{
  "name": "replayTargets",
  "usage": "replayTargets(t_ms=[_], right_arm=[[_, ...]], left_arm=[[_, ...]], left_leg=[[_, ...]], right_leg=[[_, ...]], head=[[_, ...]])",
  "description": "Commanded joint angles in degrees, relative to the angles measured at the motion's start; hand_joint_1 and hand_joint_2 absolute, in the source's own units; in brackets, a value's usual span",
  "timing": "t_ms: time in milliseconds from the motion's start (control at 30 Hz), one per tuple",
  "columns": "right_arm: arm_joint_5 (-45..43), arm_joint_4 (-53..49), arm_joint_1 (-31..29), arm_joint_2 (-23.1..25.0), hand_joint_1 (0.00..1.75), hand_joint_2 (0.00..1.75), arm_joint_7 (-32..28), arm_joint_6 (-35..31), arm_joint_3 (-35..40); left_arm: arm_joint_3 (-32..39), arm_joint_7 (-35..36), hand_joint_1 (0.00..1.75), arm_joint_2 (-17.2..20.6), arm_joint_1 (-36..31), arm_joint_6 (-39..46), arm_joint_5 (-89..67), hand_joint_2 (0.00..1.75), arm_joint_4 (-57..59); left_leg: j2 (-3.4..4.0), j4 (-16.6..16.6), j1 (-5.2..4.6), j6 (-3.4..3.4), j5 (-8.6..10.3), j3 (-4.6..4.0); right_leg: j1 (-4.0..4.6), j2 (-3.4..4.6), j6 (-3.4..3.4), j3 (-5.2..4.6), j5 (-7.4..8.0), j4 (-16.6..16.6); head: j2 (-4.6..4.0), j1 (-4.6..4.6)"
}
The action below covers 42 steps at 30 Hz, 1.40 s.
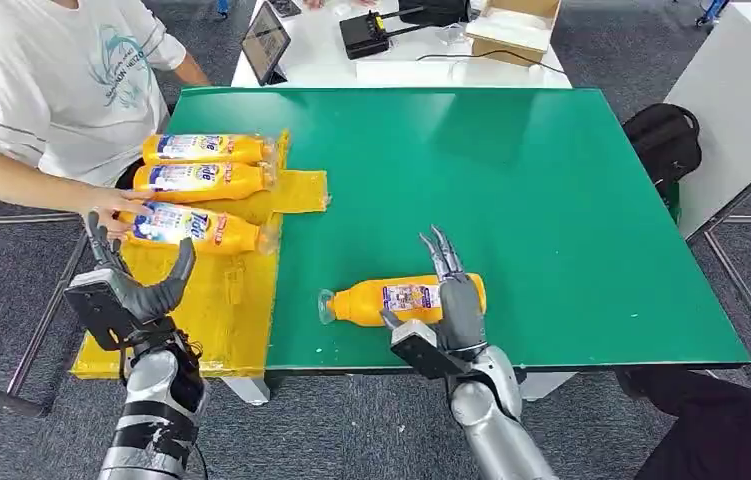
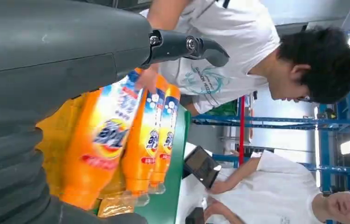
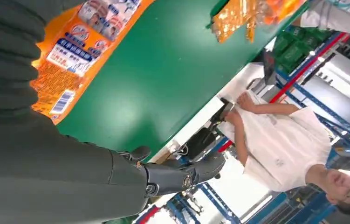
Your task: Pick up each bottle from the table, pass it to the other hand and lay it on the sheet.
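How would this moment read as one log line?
right hand: over lone bottle | left hand: open, by sheet | three bottles on sheet

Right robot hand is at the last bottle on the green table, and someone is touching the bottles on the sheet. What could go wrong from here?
1. The bottle lies on its side near the table's front edge; a loose grasp by the right robot hand might roll it off.
2. A person's hand rests on the nearest bottle on the yellow sheet, close to the left robot hand; the handover could bring contact.
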Motion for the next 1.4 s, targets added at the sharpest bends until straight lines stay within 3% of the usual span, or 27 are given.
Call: replayTargets(t_ms=[33, 167, 467, 700, 1067, 1400], right_arm=[[2.13, 5.25, -2.74, -1.24, 0.00, 1.75, 2.13, 0.50, -0.95], [7.58, 9.48, -5.89, -4.79, 0.00, 1.75, 7.43, 5.61, -2.80], [13.00, 21.77, -13.07, -6.81, 0.00, 1.75, 12.60, 17.07, -2.65], [12.92, 31.68, -17.68, -9.02, 0.00, 1.75, 11.23, 20.11, -2.32], [13.51, 32.81, -19.20, -9.79, 0.00, 1.75, 12.00, 20.79, -1.64], [12.46, 41.73, -29.43, -11.58, 0.00, 1.75, 14.65, 31.75, -0.31]], left_arm=[[-0.01, 0.19, 0.00, -0.11, -0.80, -1.66, 0.45, 1.75, 1.39], [-0.70, 0.19, 0.00, -1.30, 1.84, -3.60, -1.84, 1.75, 1.07], [-3.03, 0.19, 0.00, -1.79, 2.64, -2.87, -4.90, 1.75, 2.12], [-4.20, 0.19, 0.00, -1.86, 1.20, -3.26, -4.91, 1.75, 4.61], [-4.59, 0.19, 0.00, -1.87, 1.19, -3.18, -4.80, 1.75, 5.35], [-5.94, 0.19, 0.00, -2.71, -2.03, -4.03, -3.93, 1.75, 10.00]], left_leg=[[0.05, -0.02, -0.02, 0.11, -0.11, 0.28], [0.03, -0.05, -0.05, 0.10, -0.06, 0.19], [0.06, -0.04, -0.06, 0.09, -0.09, 0.25], [-0.05, -0.04, -0.05, 0.12, -0.05, 0.22], [-0.05, -0.05, -0.04, 0.09, 0.00, 0.33], [0.08, 0.02, -0.08, 0.11, -0.02, 0.29]], right_leg=[[0.03, -0.04, -0.14, 0.29, -0.09, -0.05], [-0.02, -0.03, -0.09, 0.23, -0.05, -0.07], [-0.01, -0.02, -0.14, 0.28, -0.07, -0.06], [-0.01, -0.12, -0.10, 0.28, -0.05, -0.08], [0.00, -0.11, -0.06, 0.36, 0.01, -0.10], [-0.04, -0.03, -0.02, 0.25, 0.06, 0.00]], head=[[0.00, -0.02], [0.00, 0.00], [0.00, -0.02], [0.00, -0.02], [0.00, -0.02], [0.00, -0.02]])
